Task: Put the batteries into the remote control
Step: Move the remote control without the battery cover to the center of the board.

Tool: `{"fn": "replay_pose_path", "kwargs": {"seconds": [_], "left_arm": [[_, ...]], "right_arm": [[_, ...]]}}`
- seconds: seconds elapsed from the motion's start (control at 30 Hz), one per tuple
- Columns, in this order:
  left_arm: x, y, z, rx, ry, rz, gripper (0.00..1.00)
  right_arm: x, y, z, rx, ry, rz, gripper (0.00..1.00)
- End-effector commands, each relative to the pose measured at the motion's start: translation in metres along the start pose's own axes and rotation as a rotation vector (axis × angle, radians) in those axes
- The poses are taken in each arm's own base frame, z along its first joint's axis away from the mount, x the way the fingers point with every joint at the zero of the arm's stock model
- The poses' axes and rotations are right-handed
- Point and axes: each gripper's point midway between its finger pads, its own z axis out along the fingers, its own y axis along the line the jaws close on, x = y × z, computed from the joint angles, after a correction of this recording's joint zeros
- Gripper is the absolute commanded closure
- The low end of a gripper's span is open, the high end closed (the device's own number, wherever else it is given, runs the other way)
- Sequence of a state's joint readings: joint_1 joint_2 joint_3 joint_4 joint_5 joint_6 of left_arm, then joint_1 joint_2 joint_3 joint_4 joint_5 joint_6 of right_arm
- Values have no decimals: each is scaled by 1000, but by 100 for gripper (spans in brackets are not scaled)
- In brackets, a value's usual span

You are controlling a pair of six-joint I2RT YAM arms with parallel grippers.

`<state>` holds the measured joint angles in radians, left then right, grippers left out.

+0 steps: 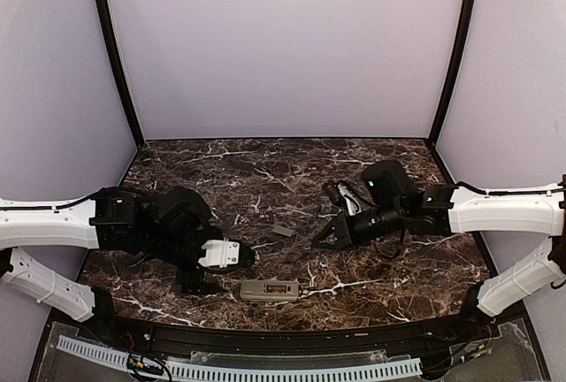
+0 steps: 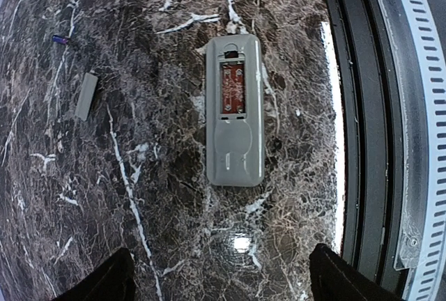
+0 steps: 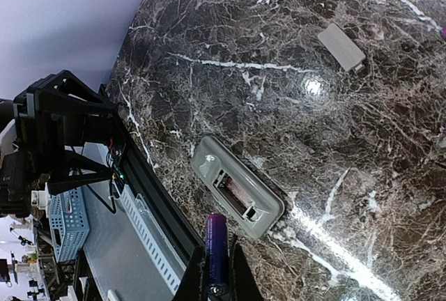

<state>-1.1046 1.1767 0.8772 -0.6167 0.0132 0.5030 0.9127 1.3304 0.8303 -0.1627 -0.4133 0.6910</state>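
Two sets of jaws: the right jaws are pinched shut on one battery (image 3: 215,245), gripping its lower end with most of the purple body sticking out. The left jaws are spread wide, hold nothing, and hang above the remote without touching it.
Remote control (image 2: 234,109): lies back-up on the tabletop (image 1: 265,179), close to the near edge, with its battery bay uncovered. The bay shows a reddish floor and looks empty.
Second battery (image 2: 61,38): loose on the tabletop, well apart from the remote and past the cover.
Cover (image 2: 85,95): a flat grey piece lying beside the remote, not touching it.
Risk, pivot: because the battery is held by one end, it may swing in the pinch when its free tip presses into the bay, then jam crosswise.
Risk, sliding: nothing pins the remote, so a push from the battery could shove or turn it toward the near edge unless the left jaws brace it.
Risk, polarity: I cannot tell which end of the battery leads, so it could be seated the wrong way.
Risk, rolling: the loose battery is round, and a brush from an arm could send it rolling away.
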Motion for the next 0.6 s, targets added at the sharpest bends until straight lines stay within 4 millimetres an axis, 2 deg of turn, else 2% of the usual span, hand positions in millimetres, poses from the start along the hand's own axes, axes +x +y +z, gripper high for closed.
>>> {"fn": "replay_pose_path", "kwargs": {"seconds": [0.0, 0.17, 0.27, 0.3, 0.33, 0.37, 0.4, 0.57], "left_arm": [[6, -8, 9, 26, 29, 77, 13], [-2, -15, 34, 75, 12, 94, 12], [-10, -17, 42, 90, -32, 84, 12], [-6, -20, 45, 95, -36, 85, 12], [-13, -19, 46, 87, -75, 91, 12], [-8, -22, 50, 91, -77, 91, 11], [-13, -21, 52, 79, -107, 94, 11], [-6, -21, 72, 77, -82, 78, 11]], "right_arm": [[2, 0, 4, -14, -27, -19, 100], [15, -1, 9, -22, 4, -22, 100], [21, 0, 11, -36, 18, -20, 100], [22, 0, 11, -37, 18, -23, 100], [23, 1, 11, -37, 18, -28, 100], [23, 1, 11, -34, 17, -35, 100], [23, 2, 10, -38, 15, -41, 100], [26, -3, 7, -27, -1, -50, 100]]}}
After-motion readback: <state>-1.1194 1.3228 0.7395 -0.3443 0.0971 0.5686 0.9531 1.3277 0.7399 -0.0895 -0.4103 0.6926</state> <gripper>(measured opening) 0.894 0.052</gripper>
